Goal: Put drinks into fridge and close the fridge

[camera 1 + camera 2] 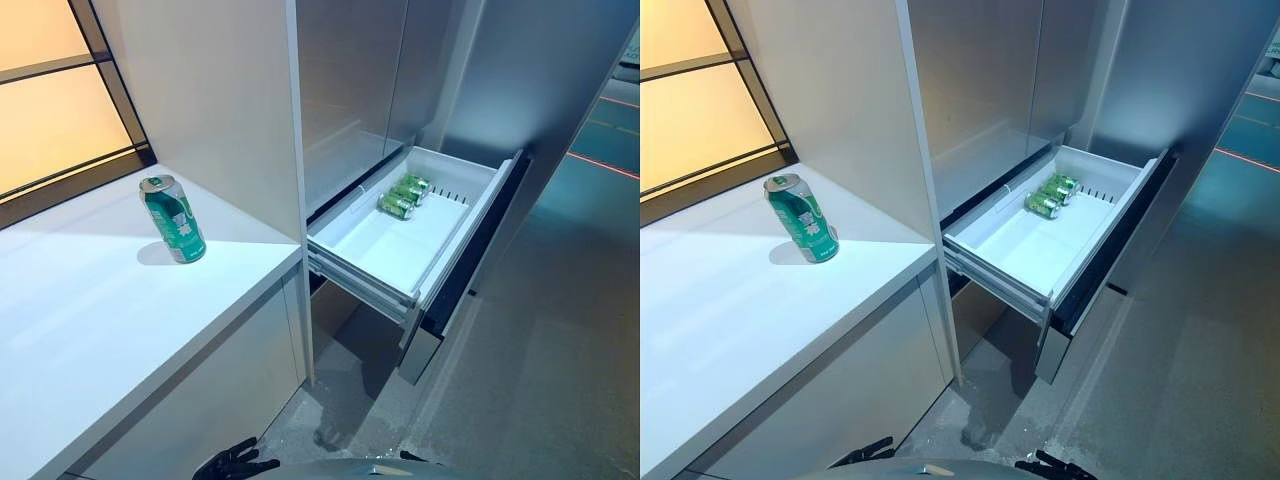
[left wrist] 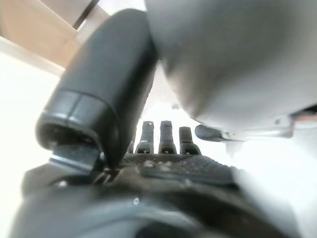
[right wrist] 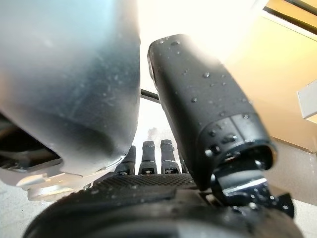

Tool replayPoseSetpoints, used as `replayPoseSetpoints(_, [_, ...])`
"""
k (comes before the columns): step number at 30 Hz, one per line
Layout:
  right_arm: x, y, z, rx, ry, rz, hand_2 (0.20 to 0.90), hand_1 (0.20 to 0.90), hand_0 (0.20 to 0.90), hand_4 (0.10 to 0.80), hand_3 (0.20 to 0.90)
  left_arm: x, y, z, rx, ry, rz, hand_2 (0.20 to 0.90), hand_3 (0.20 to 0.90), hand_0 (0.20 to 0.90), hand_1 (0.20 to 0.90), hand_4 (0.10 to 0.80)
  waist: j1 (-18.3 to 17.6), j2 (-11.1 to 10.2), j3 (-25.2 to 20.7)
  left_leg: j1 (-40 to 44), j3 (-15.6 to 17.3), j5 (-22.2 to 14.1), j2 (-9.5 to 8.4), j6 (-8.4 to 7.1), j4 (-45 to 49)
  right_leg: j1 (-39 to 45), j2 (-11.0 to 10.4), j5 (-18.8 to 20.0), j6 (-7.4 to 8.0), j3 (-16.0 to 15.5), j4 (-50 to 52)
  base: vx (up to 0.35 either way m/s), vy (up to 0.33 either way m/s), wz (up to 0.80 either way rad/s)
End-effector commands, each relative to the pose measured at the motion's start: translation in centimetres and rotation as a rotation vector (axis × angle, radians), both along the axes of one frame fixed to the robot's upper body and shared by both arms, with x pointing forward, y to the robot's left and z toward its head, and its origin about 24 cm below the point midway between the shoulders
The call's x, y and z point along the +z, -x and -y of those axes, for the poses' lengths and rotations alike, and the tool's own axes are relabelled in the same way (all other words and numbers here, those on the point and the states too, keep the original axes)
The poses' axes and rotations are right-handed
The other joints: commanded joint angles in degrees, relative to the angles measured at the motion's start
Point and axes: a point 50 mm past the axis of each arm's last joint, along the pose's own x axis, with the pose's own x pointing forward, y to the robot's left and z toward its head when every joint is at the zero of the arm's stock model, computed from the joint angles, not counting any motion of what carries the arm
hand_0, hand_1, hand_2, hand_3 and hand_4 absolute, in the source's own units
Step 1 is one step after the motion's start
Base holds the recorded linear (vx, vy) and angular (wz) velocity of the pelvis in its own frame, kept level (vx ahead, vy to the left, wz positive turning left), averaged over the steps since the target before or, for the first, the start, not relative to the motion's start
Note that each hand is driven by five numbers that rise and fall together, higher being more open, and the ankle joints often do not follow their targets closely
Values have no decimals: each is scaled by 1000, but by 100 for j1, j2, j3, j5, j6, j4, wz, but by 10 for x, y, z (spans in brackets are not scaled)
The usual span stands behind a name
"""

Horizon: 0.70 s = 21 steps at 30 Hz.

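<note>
While both of our hands hang low at the bottom edge of the head views, nothing is held in either — the left hand (image 1: pixel 236 461) shows its dark fingers (image 2: pixel 166 135) straight and relaxed, touching nothing, and the right hand (image 1: pixel 1052 466) likewise has its fingers (image 3: pixel 148 154) extended side by side, empty. One green drink can (image 1: pixel 174 218) stands upright on the white surface (image 1: pixel 90 320), near the tall pale cabinet wall and well apart from our hands. To the right of that surface, the fridge drawer (image 1: pixel 440 262) stands pulled out, its white tray (image 1: pixel 372 246) exposed. Inside it, at the far end, we see green cans (image 1: pixel 404 195) lying on their sides, close together — they look like three, though we cannot be sure of the count. The near part of the tray is bare white, and grey floor (image 1: pixel 540 380) lies below the drawer.
</note>
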Motion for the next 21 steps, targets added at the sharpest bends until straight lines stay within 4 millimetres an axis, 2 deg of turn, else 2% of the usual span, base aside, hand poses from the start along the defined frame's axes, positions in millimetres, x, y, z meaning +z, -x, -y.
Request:
replayPoseSetpoints(1, [2,-20,-5,36,-29,21,900,900,900,800,900,13,-51,16,-195,-28,237,900,900,900,900,800,193,191,251,454,346,-947,-181,237,119,-575,-197,510,345,-324,142,0,0,0])
replayPoseSetpoints(4, [4,-25,1,50,-18,27,900,900,900,800,900,22,-70,22,-294,24,338,900,900,900,900,800,172,229,279,444,361,-940,-173,231,116,-598,-193,510,354,-312,155,-11,9,-1])
replayPoseSetpoints(9, [8,-34,11,70,5,36,900,900,900,800,900,49,-110,43,-420,300,500,900,900,900,900,800,159,330,314,417,363,-930,-165,250,101,-656,-184,522,369,-273,175,-33,30,-4])
replayPoseSetpoints(12, [9,-36,14,82,14,38,900,900,900,800,900,68,-129,55,-437,440,598,900,900,900,900,800,159,362,313,409,355,-925,-162,253,87,-677,-180,525,382,-251,181,0,0,0])
replayPoseSetpoints(16, [10,-38,14,91,31,47,900,900,900,800,900,107,-156,65,-495,615,787,900,900,900,900,800,175,381,314,400,322,-924,-158,257,77,-698,-184,533,397,-237,196,-10,4,-3])
replayPoseSetpoints(19, [10,-38,15,88,38,55,900,900,900,800,900,160,-184,71,-498,766,991,900,900,900,900,800,211,377,321,392,273,-922,-164,262,61,-703,-192,546,401,-243,192,0,0,0])
replayPoseSetpoints(21, [9,-35,13,82,38,57,900,900,900,800,900,211,-201,68,-458,804,1196,900,900,900,900,800,243,362,340,415,232,-940,-171,277,60,-671,-201,540,399,-255,195,0,0,0])
